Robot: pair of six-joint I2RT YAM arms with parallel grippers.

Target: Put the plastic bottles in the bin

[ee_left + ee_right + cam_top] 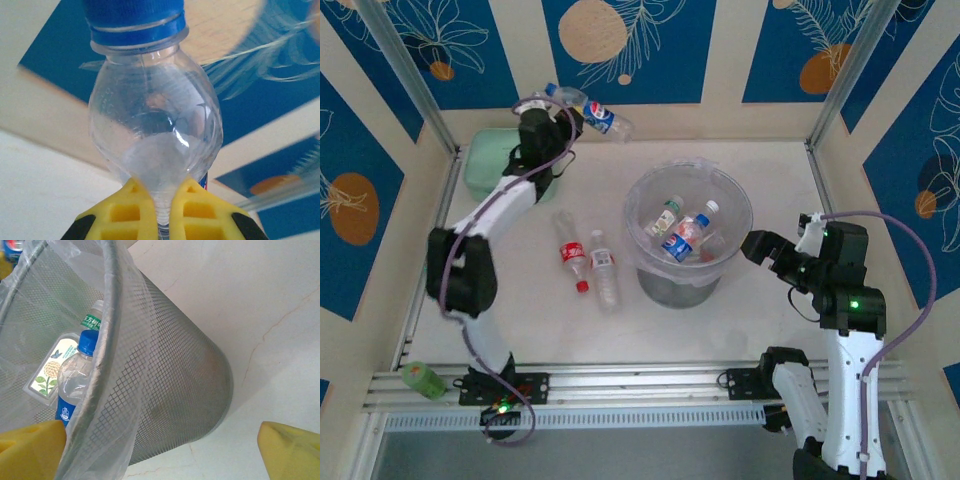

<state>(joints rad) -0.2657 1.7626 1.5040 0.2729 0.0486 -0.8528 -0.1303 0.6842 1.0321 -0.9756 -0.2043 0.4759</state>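
In the left wrist view, the top edge is cutting off the cap (134, 15) of the held bottle (155, 135). The yellow fingers (125, 215) of the left gripper (159, 200) are covering its lower body and label, and are themselves running off the bottom edge. In the right wrist view, the bin (170, 390) is running past the top and left edges, its rim and liner bag (135, 330) are hiding parts of the two bottles inside (75, 385), and the bottom edge is cropping the pads (30, 452) of the right gripper (160, 430). From the top camera, the label print on the two lying bottles (572, 250) on the table (770, 330) is coming out too small to read.
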